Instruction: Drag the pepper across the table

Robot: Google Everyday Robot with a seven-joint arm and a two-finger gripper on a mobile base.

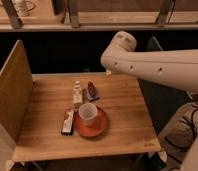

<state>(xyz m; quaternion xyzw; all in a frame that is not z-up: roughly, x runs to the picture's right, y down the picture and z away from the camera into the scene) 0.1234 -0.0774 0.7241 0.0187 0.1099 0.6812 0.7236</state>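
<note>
Fingers (108, 72) of the gripper are almost wholly hidden under the white arm (157, 67), with only a small pale tip showing over the far edge of the counter (127, 125), apart from every item; whether they are released or clenched cannot be told. The pepper (91, 89) rests on a flat grey-blue square (91, 96) near the counter's centre, just beside a slim white bottle (77, 93) on the left-edge side. Toward the front edge a white cup (88, 114) sits on an orange saucer (99, 131), a flat packet (68, 121) lying just beside it.
</note>
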